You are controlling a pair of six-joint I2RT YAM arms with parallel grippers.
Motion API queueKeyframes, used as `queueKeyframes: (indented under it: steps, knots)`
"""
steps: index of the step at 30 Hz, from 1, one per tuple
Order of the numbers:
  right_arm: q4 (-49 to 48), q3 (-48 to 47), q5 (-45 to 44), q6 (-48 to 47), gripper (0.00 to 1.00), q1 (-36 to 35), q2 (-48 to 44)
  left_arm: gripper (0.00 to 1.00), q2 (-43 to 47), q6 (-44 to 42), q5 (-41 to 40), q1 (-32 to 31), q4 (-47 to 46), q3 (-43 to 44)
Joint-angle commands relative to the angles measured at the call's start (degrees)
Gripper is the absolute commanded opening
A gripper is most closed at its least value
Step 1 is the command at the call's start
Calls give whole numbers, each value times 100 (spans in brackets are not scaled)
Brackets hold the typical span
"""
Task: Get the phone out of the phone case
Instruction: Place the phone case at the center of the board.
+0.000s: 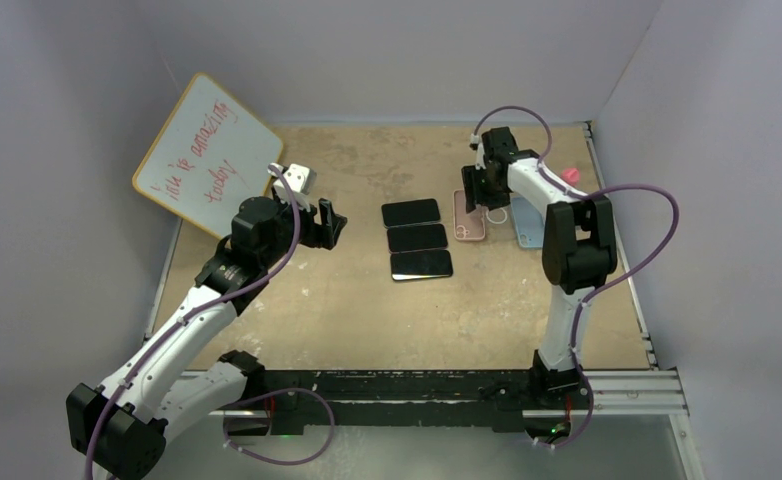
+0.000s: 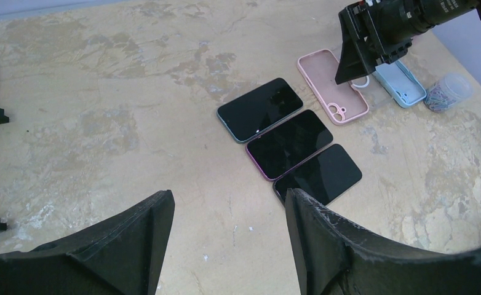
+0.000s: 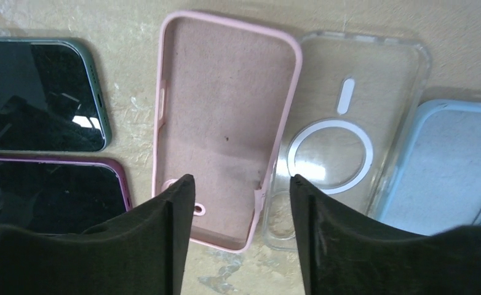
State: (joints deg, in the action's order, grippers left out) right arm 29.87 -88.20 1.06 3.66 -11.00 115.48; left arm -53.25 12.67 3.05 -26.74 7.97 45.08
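Three dark-screened phones lie face up in a column mid-table: a green-edged one [image 1: 411, 212] [image 3: 35, 98], a purple-edged one [image 1: 417, 237] [image 3: 47, 190] and a third [image 1: 422, 265] [image 2: 318, 175]. To their right lies an empty pink phone case [image 3: 226, 110] [image 2: 333, 86], inside up. My right gripper [image 3: 242, 184] [image 1: 477, 190] hovers open just above the pink case, holding nothing. Left of the phones, my left gripper [image 2: 229, 206] [image 1: 332, 225] hangs open and empty above bare table.
A clear case [image 3: 342, 123] with a white ring and a light blue case [image 3: 447, 166] lie right of the pink one. A small tub of paper clips [image 2: 447, 92] sits by the right wall. A whiteboard [image 1: 207, 155] leans at the back left.
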Motion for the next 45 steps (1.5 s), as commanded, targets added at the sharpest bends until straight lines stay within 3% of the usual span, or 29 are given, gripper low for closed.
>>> queueKeyframes:
  steps: [1, 35, 39, 45]
  knots:
    - [-191, -398, -278, 65, 64, 6, 2, 69, 2, -67, 42, 20, -131, -52]
    - [-318, -790, -71, -26, 68, -289, 517, 69, -17, -87, 73, 20, -138, -52]
    - [-340, -631, -150, 55, 68, -288, 271, 69, 1, -98, 17, 20, -123, -45]
    - [-646, 164, -370, 466, 71, -283, -870, 69, 171, -119, -369, 33, -12, 13]
